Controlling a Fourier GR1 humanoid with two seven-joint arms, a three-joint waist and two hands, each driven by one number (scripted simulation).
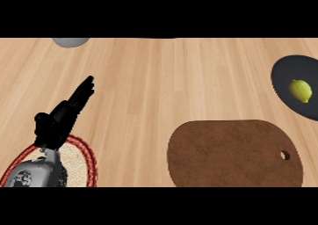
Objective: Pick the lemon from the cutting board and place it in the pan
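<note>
Already the lemon [300, 90] lies in the pan [286, 71], far from the left hand [56, 124].

The left hand [56, 122] is matte black with slim fingers, joined to a rounded, glossy grey forearm [33, 175].

A light wooden counter [155, 79] carries four things. The brown cutting board [233, 154] lies flat on it, with a small hole near the board's right edge. Up and right of the board sits the dark pan [298, 70], cut off by the view's edge. Well left of the board lies a round red-rimmed mat [76, 156] – far up-left, a grey object [70, 41].
</note>
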